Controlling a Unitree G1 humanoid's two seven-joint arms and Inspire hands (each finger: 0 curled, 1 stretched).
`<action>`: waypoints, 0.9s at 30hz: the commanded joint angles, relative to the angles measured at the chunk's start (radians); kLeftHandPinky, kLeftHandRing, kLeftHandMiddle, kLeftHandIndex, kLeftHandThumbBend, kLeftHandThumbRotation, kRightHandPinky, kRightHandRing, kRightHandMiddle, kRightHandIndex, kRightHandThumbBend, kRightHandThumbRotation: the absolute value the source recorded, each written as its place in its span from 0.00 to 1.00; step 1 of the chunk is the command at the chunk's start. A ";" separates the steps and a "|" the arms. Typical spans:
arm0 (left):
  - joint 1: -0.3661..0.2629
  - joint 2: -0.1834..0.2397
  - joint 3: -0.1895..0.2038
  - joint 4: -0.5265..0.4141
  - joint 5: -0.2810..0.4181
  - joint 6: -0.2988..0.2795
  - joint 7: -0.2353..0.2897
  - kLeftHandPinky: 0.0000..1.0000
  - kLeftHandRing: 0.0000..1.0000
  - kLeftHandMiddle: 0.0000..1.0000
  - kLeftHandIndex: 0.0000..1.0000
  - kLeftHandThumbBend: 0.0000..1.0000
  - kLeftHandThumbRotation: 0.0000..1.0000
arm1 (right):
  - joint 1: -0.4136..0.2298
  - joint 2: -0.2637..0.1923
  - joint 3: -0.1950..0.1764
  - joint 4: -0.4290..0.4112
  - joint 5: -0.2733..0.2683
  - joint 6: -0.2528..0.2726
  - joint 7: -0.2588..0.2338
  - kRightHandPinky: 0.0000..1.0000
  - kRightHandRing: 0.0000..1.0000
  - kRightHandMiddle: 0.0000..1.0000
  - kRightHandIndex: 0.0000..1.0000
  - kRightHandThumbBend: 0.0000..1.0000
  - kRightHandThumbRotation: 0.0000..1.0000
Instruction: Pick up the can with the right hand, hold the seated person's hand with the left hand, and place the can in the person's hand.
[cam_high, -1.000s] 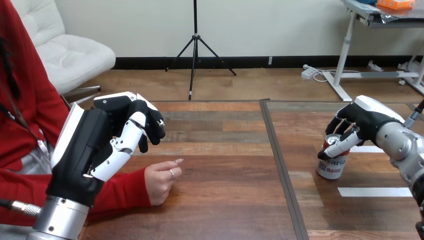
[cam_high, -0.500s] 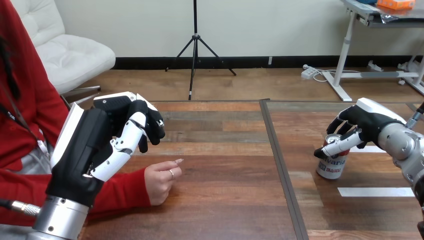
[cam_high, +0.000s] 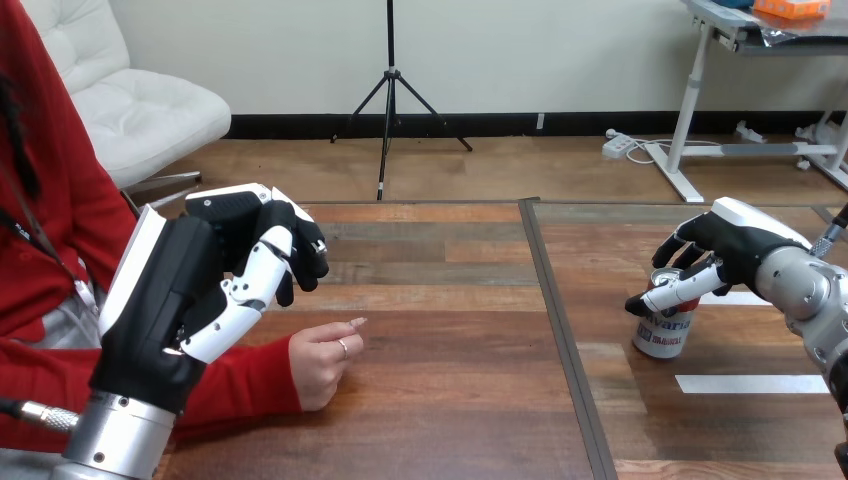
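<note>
A white and red can stands upright on the table's right half. My right hand hovers over its top from the right. The fingers hang loosely bent behind the rim, the thumb reaches across the front of the top, and the hand is open, not closed on the can. My left hand is raised near the left edge with its fingers half bent, holding nothing. Below and to its right, the person's hand rests on the table, loosely curled, with a red sleeve. The two are apart.
A dark seam runs down the wooden table between its two halves. White tape strips lie on the right half near the can. Bare wood stretches between the person's hand and the can.
My right hand's thumb has edged slightly to the left, and the hand has barely moved. The can, my left hand and the person's hand have stayed put.
</note>
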 joint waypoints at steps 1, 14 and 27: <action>-0.054 0.020 0.006 -0.026 -0.017 -0.001 -0.002 0.20 0.34 0.38 0.36 0.00 0.43 | -0.047 -0.029 -0.001 -0.034 0.004 -0.015 -0.006 0.62 0.66 0.68 0.67 1.00 0.27; -0.058 0.022 0.010 -0.025 -0.025 0.004 -0.008 0.20 0.34 0.38 0.36 0.00 0.41 | -0.048 -0.029 0.002 -0.033 0.001 -0.009 -0.001 0.63 0.67 0.68 0.66 1.00 0.23; -0.058 0.024 0.015 -0.033 -0.024 0.011 -0.012 0.20 0.34 0.38 0.36 0.00 0.39 | -0.049 -0.031 0.011 -0.034 -0.008 -0.003 0.009 0.58 0.62 0.66 0.65 1.00 0.20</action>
